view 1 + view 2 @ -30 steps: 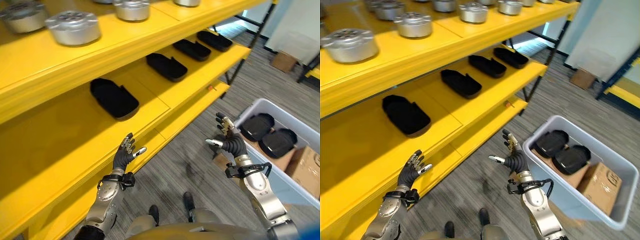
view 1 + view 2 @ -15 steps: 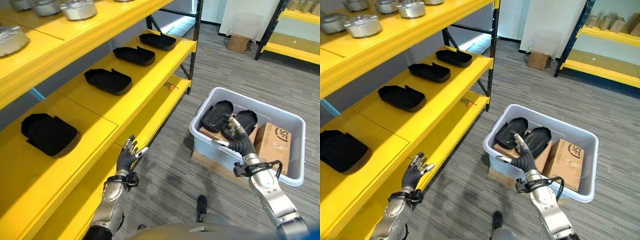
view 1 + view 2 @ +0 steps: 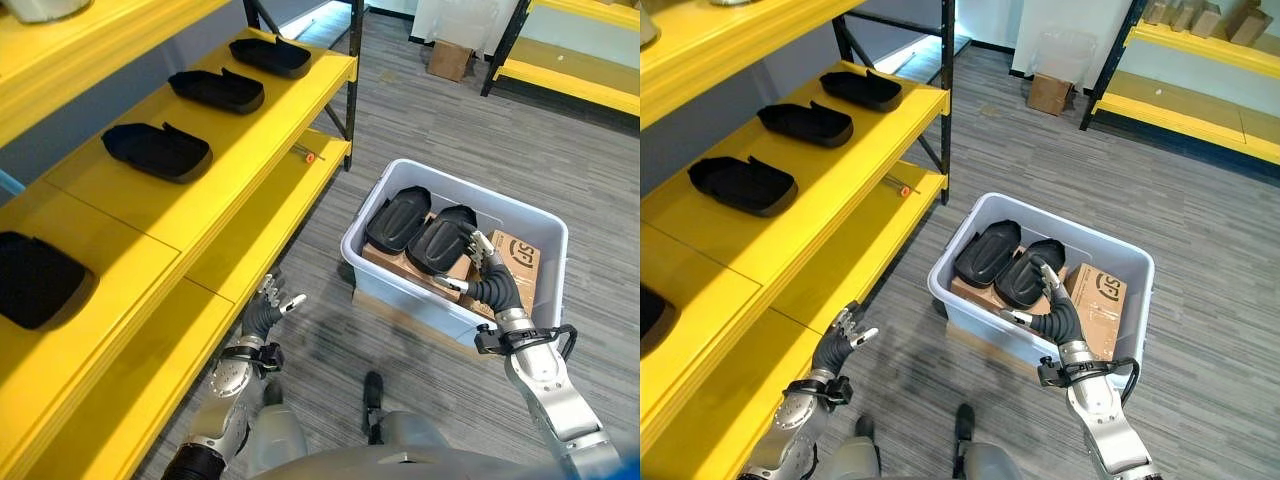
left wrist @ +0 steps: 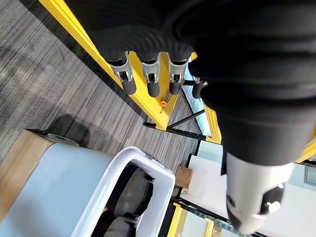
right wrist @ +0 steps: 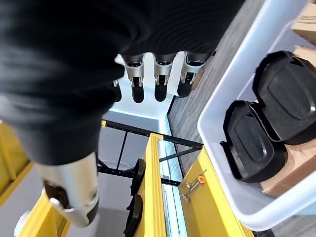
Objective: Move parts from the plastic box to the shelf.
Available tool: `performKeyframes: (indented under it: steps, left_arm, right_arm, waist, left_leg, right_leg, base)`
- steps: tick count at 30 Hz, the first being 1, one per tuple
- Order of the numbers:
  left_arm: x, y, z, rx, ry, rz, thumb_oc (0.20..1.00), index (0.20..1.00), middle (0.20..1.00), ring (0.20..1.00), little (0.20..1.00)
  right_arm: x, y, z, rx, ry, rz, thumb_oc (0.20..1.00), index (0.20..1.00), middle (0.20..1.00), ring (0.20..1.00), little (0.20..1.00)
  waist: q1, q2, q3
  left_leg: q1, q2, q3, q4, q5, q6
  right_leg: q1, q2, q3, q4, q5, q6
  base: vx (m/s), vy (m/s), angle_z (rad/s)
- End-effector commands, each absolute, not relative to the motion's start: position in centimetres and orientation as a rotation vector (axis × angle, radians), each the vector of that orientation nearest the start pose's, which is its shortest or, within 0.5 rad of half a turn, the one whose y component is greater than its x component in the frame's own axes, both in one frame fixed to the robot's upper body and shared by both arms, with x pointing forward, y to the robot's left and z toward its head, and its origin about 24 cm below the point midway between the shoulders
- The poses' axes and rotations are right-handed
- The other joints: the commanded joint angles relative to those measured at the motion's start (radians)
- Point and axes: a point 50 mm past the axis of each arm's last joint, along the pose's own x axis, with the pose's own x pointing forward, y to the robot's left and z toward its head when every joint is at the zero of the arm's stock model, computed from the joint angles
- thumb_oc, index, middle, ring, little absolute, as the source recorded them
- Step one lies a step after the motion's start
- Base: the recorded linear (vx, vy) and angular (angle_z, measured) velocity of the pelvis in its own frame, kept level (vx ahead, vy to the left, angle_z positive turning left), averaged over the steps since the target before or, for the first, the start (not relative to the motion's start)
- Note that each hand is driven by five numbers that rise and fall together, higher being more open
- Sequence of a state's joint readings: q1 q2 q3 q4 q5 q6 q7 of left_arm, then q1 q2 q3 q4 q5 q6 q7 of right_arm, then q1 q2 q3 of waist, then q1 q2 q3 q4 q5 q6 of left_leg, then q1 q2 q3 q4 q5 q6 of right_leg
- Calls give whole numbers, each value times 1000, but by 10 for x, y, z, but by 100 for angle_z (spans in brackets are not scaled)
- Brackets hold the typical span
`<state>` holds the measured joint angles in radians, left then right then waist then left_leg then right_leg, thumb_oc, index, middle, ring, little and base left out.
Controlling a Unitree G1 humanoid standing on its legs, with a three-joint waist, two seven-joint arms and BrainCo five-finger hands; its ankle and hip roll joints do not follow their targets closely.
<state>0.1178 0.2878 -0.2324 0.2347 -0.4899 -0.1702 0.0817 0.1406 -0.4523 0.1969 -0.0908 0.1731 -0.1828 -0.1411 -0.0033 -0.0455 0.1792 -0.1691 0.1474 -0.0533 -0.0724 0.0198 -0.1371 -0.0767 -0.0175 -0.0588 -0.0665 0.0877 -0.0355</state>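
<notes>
Left eye view shows us two black moulded parts lying side by side in a pale grey plastic box standing on cardboard, to our right. One black part lies to the left, the second black part just beside it on the right; both rest on top of a brown cardboard carton inside the box. A second cardboard carton sits at the right end of the box.

Our right robot hand hovers over the near wall of the box, right beside the second part, its fingers straight and spread, holding nothing. We cannot tell whether a fingertip touches the part.

Our left robot hand is raised over the grey carpeted floor, close to the front edge of the yellow shelf on our left, fingers relaxed and apart, also empty.

On the middle level of the shelf, black trays stand in a row running away from us. A small orange-tipped pin lies on the lower level, further off.
</notes>
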Motion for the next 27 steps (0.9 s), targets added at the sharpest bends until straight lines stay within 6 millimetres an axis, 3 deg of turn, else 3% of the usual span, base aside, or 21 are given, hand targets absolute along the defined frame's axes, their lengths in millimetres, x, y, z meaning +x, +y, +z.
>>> performKeyframes:
  steps: [1,2,3,5,10,20,27]
  left_arm:
    - [209,189,-13,-164,162,16,1000,1000,1000,1000,1000]
    - [209,189,-13,-164,163,16,1000,1000,1000,1000,1000]
    - [211,187,-11,-166,148,2,1000,1000,1000,1000,1000]
    - [209,191,-11,-149,149,-5,1000,1000,1000,1000,1000]
    - [210,198,-9,-132,145,9,1000,1000,1000,1000,1000]
    - [215,201,-3,-121,124,15,1000,1000,1000,1000,1000]
    - [216,202,-2,-111,124,4,1000,1000,1000,1000,1000]
  right_arm:
    - [221,-190,72,-210,-209,90,1000,1000,1000,1000,1000]
    - [221,-190,72,-210,-208,90,1000,1000,1000,1000,1000]
    - [216,-191,69,-195,-190,99,1000,1000,1000,1000,1000]
    - [214,-189,67,-184,-176,111,1000,1000,1000,1000,1000]
    - [216,-179,62,-171,-158,160,1000,1000,1000,1000,1000]
    - [218,-167,61,-165,-145,234,1000,1000,1000,1000,1000]
    - [220,-167,60,-173,-141,230,1000,1000,1000,1000,1000]
  waist:
    - [2,30,-30]
    - [4,30,-29]
    - [-14,41,-50]
    - [-30,37,-71]
    - [-37,24,-83]
    - [-50,15,-102]
    - [-46,12,-106]
  left_leg:
    - [-22,-11,-22,25,155,48]
    - [-19,-10,-19,25,153,48]
    - [20,-14,25,6,144,43]
    - [69,-34,83,-1,105,71]
    - [96,-57,151,1,63,97]
    - [123,-79,199,33,3,115]
    - [124,-89,196,47,-16,122]
  right_leg:
    - [51,-9,64,106,-122,99]
    - [52,-8,67,107,-122,99]
    - [58,-27,93,90,-118,111]
    - [61,-62,137,73,-99,134]
    - [42,-99,194,55,-73,171]
    - [39,-132,229,29,-50,198]
    - [52,-151,212,27,-50,208]
  base:
    - [100,89,-170]
    - [195,285,-177]
    - [270,378,-181]
    - [283,385,-89]
    - [85,163,-80]
    - [60,44,-14]
    - [54,26,-2]
